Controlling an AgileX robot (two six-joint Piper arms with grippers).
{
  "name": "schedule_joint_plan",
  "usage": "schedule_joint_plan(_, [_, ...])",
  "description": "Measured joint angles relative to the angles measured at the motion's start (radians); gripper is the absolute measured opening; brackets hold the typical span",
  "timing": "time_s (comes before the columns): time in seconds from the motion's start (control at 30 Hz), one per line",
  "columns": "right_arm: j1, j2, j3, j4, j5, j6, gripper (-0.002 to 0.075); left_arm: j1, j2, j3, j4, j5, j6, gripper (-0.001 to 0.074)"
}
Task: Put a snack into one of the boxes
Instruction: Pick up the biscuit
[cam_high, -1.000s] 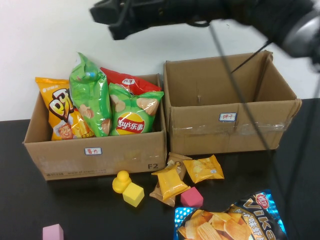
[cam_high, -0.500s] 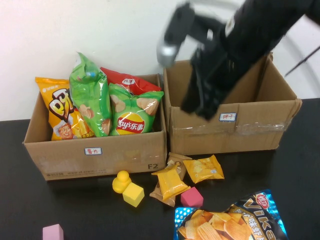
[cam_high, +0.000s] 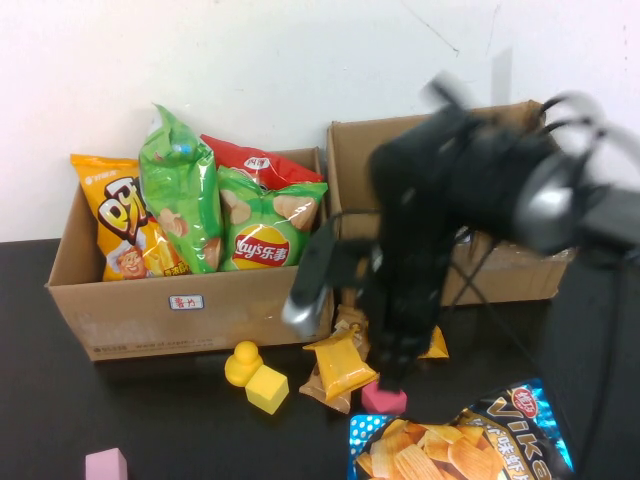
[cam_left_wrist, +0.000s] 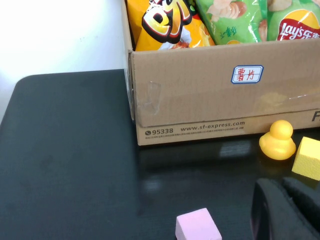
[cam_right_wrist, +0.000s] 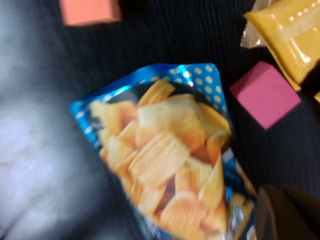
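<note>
Two cardboard boxes stand at the back of the black table. The left box holds several chip bags; it also shows in the left wrist view. The right box looks empty. A blue chips bag lies at the front right, also in the right wrist view. Small yellow snack packs lie before the boxes. My right gripper, blurred, hangs well above these packs, shut and empty, beside the blue bag. My left gripper is shut and empty, well above the table's front left.
A yellow duck and a yellow cube sit in front of the left box. A magenta cube lies by the snack packs. A pale pink cube lies at the front left. An orange block lies near the blue bag.
My right arm has swung down from above the boxes to well above the small snack packs in front of them. The snacks and boxes have not moved.
</note>
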Motion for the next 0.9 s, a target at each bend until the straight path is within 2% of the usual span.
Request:
schedule_joint_plan(0.07, [0.016, 0.045, 0.000, -0.020, -0.041, 0.038, 0.0043, 0.000, 0.000, 0.000, 0.000, 0.000, 0.000, -0.0003])
schedule_joint_plan(0.13, [0.018, 0.082, 0.000, -0.027, -0.086, 0.083, 0.0122, 0.000, 0.000, 0.000, 0.000, 0.000, 0.000, -0.0003])
schedule_joint_plan(0.2, [0.018, 0.111, 0.000, -0.035, -0.140, 0.138, 0.0232, 0.000, 0.000, 0.000, 0.000, 0.000, 0.000, -0.0003])
schedule_joint_plan(0.33, [0.016, 0.149, 0.000, -0.042, -0.296, 0.309, 0.0512, 0.000, 0.000, 0.000, 0.000, 0.000, 0.000, -0.0003])
schedule_joint_plan(0.4, [0.014, 0.165, 0.000, -0.044, -0.373, 0.418, 0.0601, 0.000, 0.000, 0.000, 0.000, 0.000, 0.000, -0.0003])
schedule_joint_plan(0.57, [-0.004, 0.222, -0.009, -0.063, -0.500, 0.661, 0.0657, 0.000, 0.000, 0.000, 0.000, 0.000, 0.000, -0.0003])
schedule_joint_plan(0.73, [-0.013, 0.287, -0.062, -0.137, -0.493, 0.776, 0.0664, 0.000, 0.000, 0.000, 0.000, 0.000, 0.000, -0.0003])
schedule_joint_plan(0.9, [-0.013, 0.318, -0.086, -0.122, -0.480, 0.832, 0.0664, 0.000, 0.000, 0.000, 0.000, 0.000, 0.000, -0.0003])
